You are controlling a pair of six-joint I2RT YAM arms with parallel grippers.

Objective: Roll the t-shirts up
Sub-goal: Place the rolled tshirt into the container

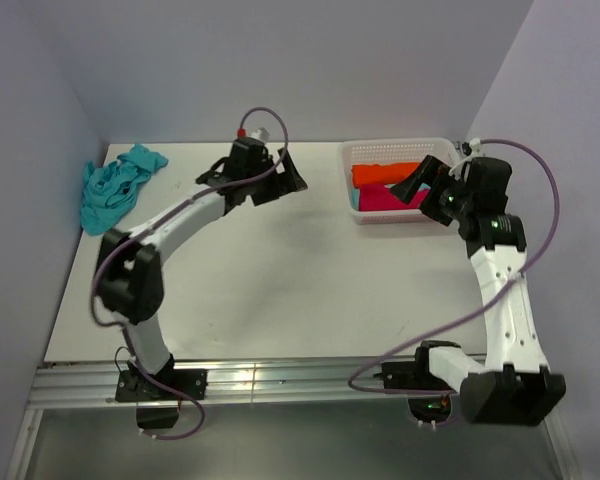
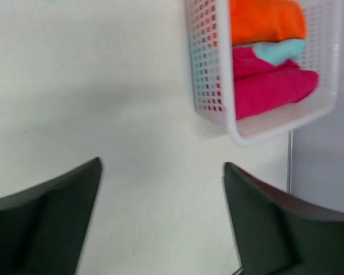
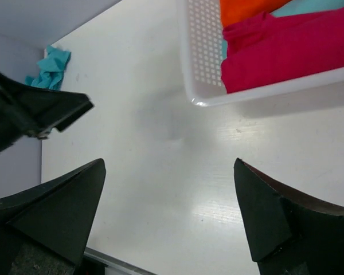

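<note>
Surface [image 1: 280, 290]: white and flat, bare under both arms.

Basket [image 1: 400, 147]: white lattice plastic, directly ahead of the right pincer [image 1: 418, 182] and off to the right of the left pincer [image 1: 277, 178]. It holds a crimson t-shirt [image 1: 380, 198] in a compact bundle, with an orange bundle [image 1: 378, 173] beyond it. A strip of turquoise cloth [image 2: 278, 50] shows between them; what it belongs to cannot be told.

Turquoise t-shirt [image 1: 115, 188]: crumpled in a loose heap, well apart from the left pincer, out to its left against the wall. It looks unrolled, so it appears to be the outstanding item.

Left pincer: spread wide, holding nothing, above bare surface. Right pincer: spread wide, holding nothing, beside the basket's near rim.

Handling assessment: the turquoise shirt is thin, light, limp cotton. It will sag, bunch and drag rather than keep its shape, but it is neither fragile nor slippery. Recommended hold: pinch a raised fold at the hem or a shoulder edge, one pincer to each side, and draw it flat before rolling.
</note>
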